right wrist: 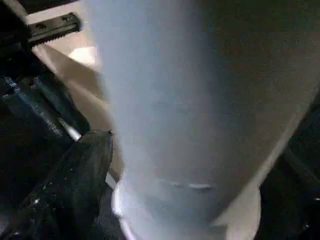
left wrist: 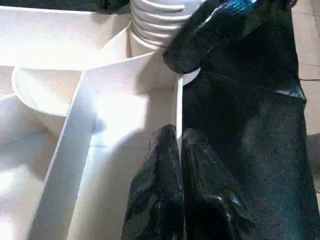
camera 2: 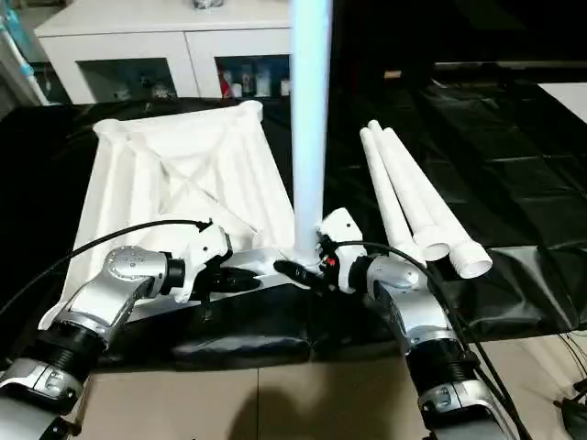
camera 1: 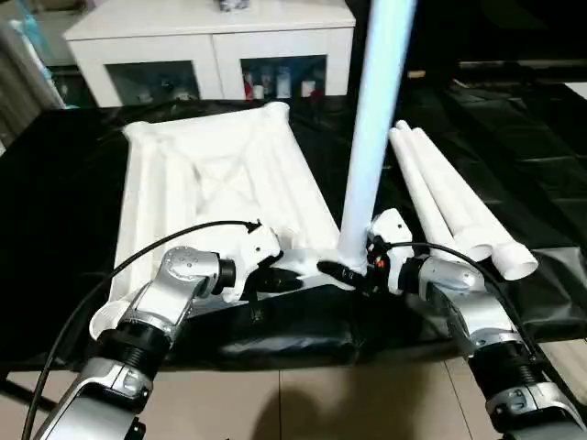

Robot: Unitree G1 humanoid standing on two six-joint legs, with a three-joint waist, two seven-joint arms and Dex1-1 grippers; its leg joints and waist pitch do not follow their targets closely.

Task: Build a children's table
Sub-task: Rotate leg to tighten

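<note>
Left eye view: the table top [camera 1: 215, 197] lies upside down on the black-covered counter [camera 1: 55, 238], X-ribbed underside up. One leg [camera 1: 371, 137] stands upright in the near right corner socket, running up out of frame. Three more legs [camera 1: 454, 206] lie side by side on the counter to the right of the top, flared ends toward the robot, none fitted. Left tool [camera 1: 275, 275] sits at the near edge of the top, just left of the standing leg. Right tool [camera 1: 353, 272] is at the base of that leg. A white cabinet [camera 1: 211, 46] with glass doors stands behind.

Right eye view: same layout. One socket filled, the far corners of the top visibly empty; the near left corner is hidden behind the left arm.

Left wrist view: left tool [left wrist: 180, 185] has its fingers pressed together, pinching the thin near edge wall of the top, one finger on each side of it. The ribbed end of the standing leg sits in the round socket ahead, with one black finger [left wrist: 220, 30] of the right tool beside it.

Right wrist view: the leg fills the gap between the right tool's fingers, which stand spread wide around it; whether they touch it I cannot tell.

Judgement: roughly a quarter done. One leg appears seated; three remain to fit, then the table must be turned upright.
</note>
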